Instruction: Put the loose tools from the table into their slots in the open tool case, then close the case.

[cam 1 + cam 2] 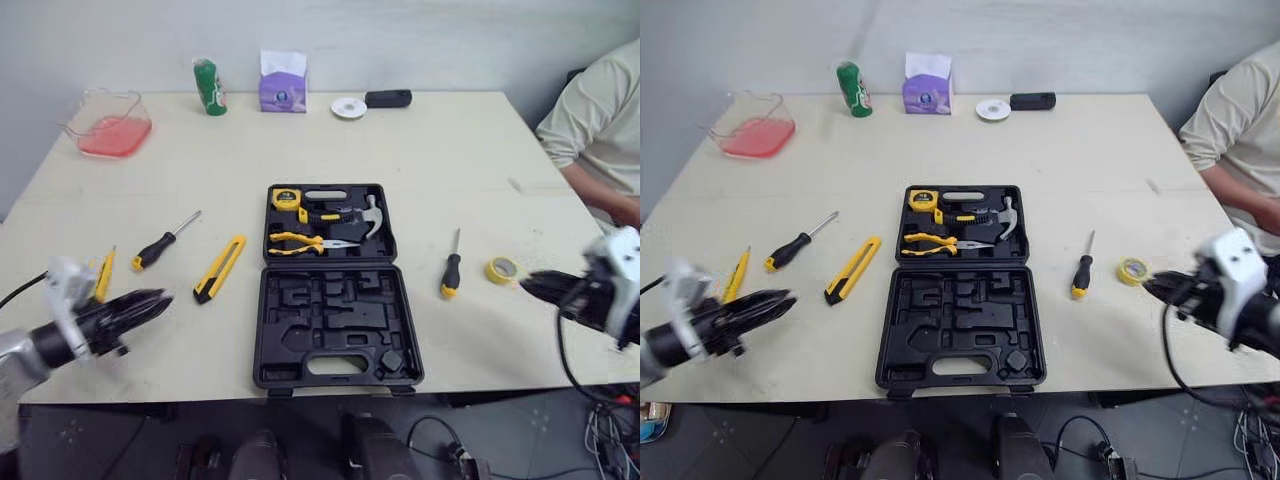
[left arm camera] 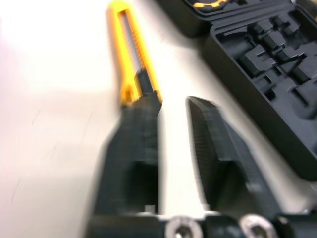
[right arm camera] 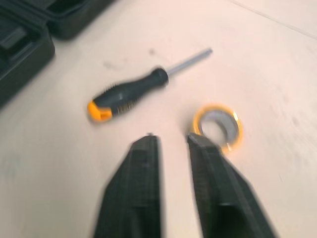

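While the open tool case lies on the desk, the left gripper hovers slightly parted, empty, beside the utility knife; the right gripper, likewise parted, hovers near the screwdriver and tape roll.

It looks like a lab: a plain table against a bare wall, loose cables underneath.

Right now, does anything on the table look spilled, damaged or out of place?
Nothing spilled or damaged. Two screwdrivers, a utility knife, a small yellow tool and a tape roll lie loose outside the open case.
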### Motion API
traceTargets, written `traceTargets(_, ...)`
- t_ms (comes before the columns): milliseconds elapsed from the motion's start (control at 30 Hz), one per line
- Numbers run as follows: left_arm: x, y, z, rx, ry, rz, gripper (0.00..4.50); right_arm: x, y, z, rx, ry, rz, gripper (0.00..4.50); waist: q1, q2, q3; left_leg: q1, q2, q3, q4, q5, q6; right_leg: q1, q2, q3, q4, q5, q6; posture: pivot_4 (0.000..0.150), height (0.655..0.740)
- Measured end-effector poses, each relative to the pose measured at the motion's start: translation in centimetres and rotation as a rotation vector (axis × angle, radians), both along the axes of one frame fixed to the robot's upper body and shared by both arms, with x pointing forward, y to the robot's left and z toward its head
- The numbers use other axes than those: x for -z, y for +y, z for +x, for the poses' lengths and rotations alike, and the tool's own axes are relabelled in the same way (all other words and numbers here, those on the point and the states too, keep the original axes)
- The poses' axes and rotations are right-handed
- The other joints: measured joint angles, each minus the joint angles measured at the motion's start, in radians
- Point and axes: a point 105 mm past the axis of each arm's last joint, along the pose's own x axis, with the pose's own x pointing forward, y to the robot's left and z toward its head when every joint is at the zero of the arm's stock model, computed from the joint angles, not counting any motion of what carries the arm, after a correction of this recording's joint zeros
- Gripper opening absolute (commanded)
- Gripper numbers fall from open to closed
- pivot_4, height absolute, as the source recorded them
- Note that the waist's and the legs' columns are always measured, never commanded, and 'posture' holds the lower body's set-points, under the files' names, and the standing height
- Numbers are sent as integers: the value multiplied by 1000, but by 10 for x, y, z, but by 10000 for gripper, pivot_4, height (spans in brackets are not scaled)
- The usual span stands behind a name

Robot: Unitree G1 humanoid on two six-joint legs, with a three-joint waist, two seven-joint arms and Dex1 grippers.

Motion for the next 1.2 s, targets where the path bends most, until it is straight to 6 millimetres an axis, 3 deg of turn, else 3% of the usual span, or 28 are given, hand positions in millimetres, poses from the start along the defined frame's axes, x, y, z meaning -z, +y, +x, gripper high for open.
traceTargets(100,6,32,-18,-143,21,19,44042,-3,-24,-12,49,11,0,40983,1,0,0,3,0,0,-1,-3,3,3,-2,0,-1,-1,-2,1500,7400)
traceTargets(133,11,44,-24,-192,38,23,45000,-4,-32,-14,72,12,-2,44567,-1,0,-1,4,0,1,-1,-4,2,3,-2,1,-1,-2,-3,1500,7400)
traceTargets(200,20,70,-38,-293,72,41,45000,-4,-54,-18,142,4,0,44567,-3,-1,-1,4,2,2,-1,-7,1,2,-1,0,-1,-3,-5,1500,7400)
traceTargets(267,23,84,-44,-337,81,74,45000,-4,-70,-21,185,3,-22,44567,-4,-1,-1,4,3,3,-1,-8,0,2,-1,0,-1,-4,-6,1500,7400)
traceTargets(400,13,115,-52,-424,64,169,45000,2,-102,-28,274,11,-59,44567,-4,-2,-1,5,4,6,-2,-8,0,1,-1,2,-1,-9,-16,1500,7400)
traceTargets(533,14,118,-52,-421,59,197,45000,2,-105,-26,274,-13,-65,44567,-10,-1,-1,8,4,9,-5,-8,0,1,-1,4,-1,-8,-14,1500,7400)
traceTargets(633,19,106,-47,-377,69,213,45000,-2,-97,-19,243,-30,-77,44567,-19,-1,-1,9,4,10,-9,-8,-2,1,-1,4,-1,-7,-11,1500,7400)
traceTargets(767,16,88,-32,-318,51,224,45000,-15,-68,-6,150,-79,-78,44567,-28,-1,-1,12,5,10,-16,-1,-12,1,0,4,-1,-5,-8,1500,7400)
traceTargets(900,5,69,-8,-239,10,228,45000,-24,-17,8,4,-122,-25,44567,-29,-1,-1,13,7,9,-17,0,-16,0,3,4,1,-6,-10,1500,7400)
traceTargets(1033,-8,55,21,-168,-19,263,45000,-37,50,18,-201,-158,43,44567,-28,0,-1,12,8,8,-17,1,-17,-2,4,3,3,-7,-11,1500,7400)
traceTargets(1200,-11,57,60,-127,-20,296,45000,-66,133,19,-495,-231,166,44567,-28,0,0,12,8,9,-18,1,-17,-3,4,2,3,-7,-12,1500,7400)
